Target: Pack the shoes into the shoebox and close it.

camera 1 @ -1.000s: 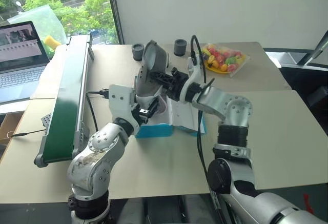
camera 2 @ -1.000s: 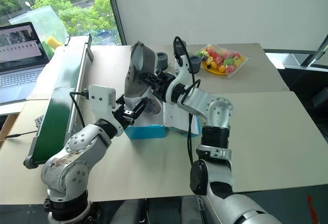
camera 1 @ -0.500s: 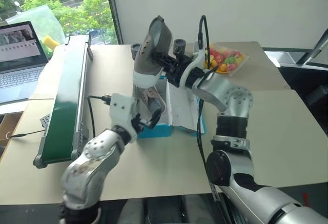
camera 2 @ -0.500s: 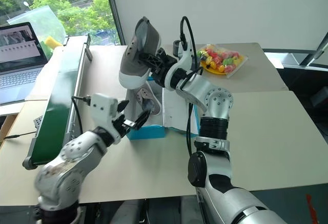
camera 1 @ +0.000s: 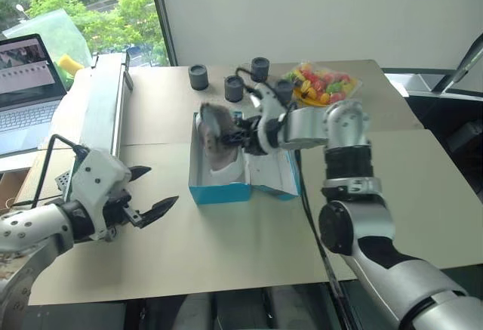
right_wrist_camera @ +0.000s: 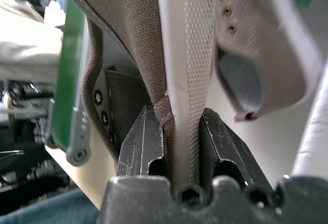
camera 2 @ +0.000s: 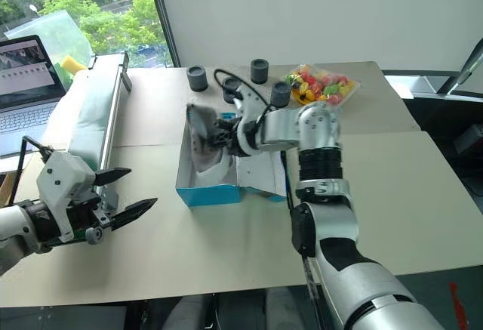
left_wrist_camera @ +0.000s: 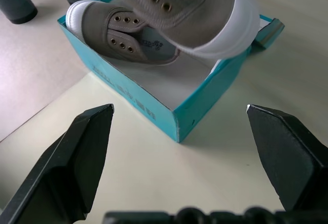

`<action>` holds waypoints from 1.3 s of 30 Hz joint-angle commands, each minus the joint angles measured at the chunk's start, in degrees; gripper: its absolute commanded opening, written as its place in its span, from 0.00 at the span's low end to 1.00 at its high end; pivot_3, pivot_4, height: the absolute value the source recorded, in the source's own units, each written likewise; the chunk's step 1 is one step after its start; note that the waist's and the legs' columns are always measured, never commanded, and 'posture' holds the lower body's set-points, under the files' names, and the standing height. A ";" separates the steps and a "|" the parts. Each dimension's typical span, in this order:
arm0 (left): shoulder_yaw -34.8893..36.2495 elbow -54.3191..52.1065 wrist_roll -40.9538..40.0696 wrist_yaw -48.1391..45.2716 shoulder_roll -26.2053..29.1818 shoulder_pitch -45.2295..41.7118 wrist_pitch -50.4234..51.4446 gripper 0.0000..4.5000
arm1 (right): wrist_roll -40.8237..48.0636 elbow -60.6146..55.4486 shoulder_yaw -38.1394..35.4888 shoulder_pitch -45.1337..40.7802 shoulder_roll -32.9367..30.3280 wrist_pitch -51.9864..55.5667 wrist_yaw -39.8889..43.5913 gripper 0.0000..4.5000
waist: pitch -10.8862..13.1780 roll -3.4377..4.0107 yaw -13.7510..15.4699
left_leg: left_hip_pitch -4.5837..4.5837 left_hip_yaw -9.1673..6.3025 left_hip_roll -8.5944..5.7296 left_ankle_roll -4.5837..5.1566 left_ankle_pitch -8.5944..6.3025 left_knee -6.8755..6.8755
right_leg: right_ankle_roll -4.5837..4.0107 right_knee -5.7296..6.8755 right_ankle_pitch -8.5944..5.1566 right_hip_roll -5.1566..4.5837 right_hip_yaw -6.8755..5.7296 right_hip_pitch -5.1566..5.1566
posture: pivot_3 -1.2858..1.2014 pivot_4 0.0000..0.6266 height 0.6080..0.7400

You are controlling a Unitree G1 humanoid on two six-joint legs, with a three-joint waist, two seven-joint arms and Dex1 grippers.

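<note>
You can see small print on the insole of the shoe lying in the shoebox [left_wrist_camera: 154, 116], but it is too small to read; the box wall carries faint marks you cannot make out either. Your right gripper [camera 2: 226, 135] is clamped on the side of the second shoe [camera 1: 215, 130], holding it over the open turquoise box, with the first shoe [left_wrist_camera: 123, 34] resting inside against the far wall. Your left gripper [camera 1: 151, 194] hangs to the near left of the box with its black fingers [left_wrist_camera: 77, 152] spread wide and nothing between them. The box sits on a pale beige table [camera 1: 249, 247], its flap lid [camera 1: 275, 171] folded out to the right. Beyond it stand small dark grey cylinders [camera 1: 198, 76] and a clear bag of bright coloured pieces [camera 1: 324, 84]. A long green-and-silver conveyor [camera 1: 102, 111] runs along the left, with a laptop [camera 1: 26, 88] further left showing a picture. A white wall stands behind, and a window at far left looks onto green trees.
</note>
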 commanded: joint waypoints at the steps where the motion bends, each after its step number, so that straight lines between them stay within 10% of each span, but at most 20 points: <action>1: -2.99 -2.58 1.58 3.11 -1.57 1.11 -2.17 0.99 | -4.14 0.98 1.36 -2.23 4.46 -2.32 0.84 0.12 | 0.00 0.00 -0.05 | -0.01 0.00 -0.01 0.00 0.00 0.00 | 0.00 0.02 0.00 -0.02 0.00 -0.02 | 0.52 0.24 1.00; 19: -4.85 -5.92 -1.86 9.48 -3.83 1.22 -1.16 0.99 | -17.42 23.30 -1.54 -17.08 5.51 -22.07 12.60 0.12 | -0.01 0.01 -0.16 | 0.27 -0.01 0.02 -0.01 -0.01 -0.08 | -0.02 0.01 0.00 0.05 0.05 0.12 | 0.52 0.24 1.00; 39: -2.59 -7.71 -4.38 14.04 -2.61 2.21 0.21 0.99 | -31.54 16.32 12.91 2.58 17.38 -29.50 15.17 0.12 | -0.02 0.00 0.04 | 0.97 -0.18 0.00 -0.02 -0.01 -0.12 | -0.04 -0.03 -0.02 0.02 0.02 0.81 | 0.52 0.24 1.00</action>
